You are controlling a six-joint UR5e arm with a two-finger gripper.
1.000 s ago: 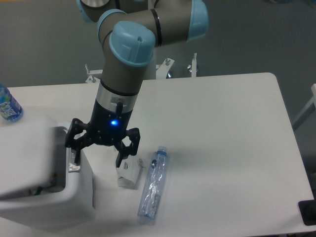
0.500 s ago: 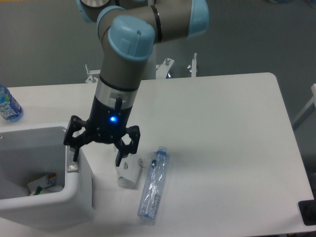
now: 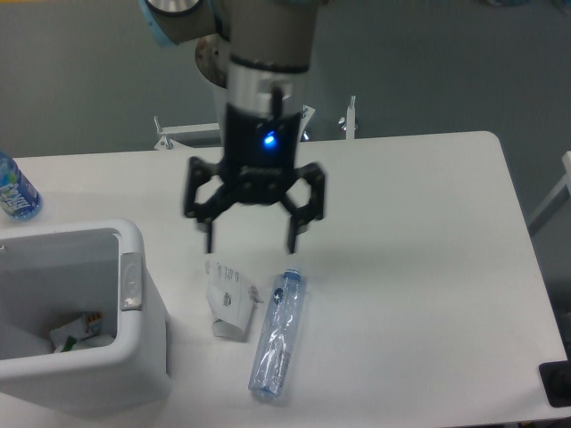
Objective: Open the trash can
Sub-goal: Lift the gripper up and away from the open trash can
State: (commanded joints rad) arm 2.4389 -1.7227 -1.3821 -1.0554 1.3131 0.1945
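**Bin open, claw clear of it**

The claw [image 3: 252, 241] hangs above the tabletop [image 3: 401, 267] with its fingers spread apart and nothing between them. Just below it lie a crumpled white carton [image 3: 228, 299] and, beside that, a flattened clear plastic bottle [image 3: 277, 334].

Down and to the claw's left in the picture stands the trash can [image 3: 85, 374], a boxy white bin with rounded corners. Its top is open, the inside shows, and some scraps lie at the bottom. No lid is visible over the opening. A small grey button [image 3: 131, 281] sits on the rim nearest the claw. The task looks done; nothing seems left.

Farther off at the tabletop's left edge stands a blue water bottle [image 3: 13, 189].
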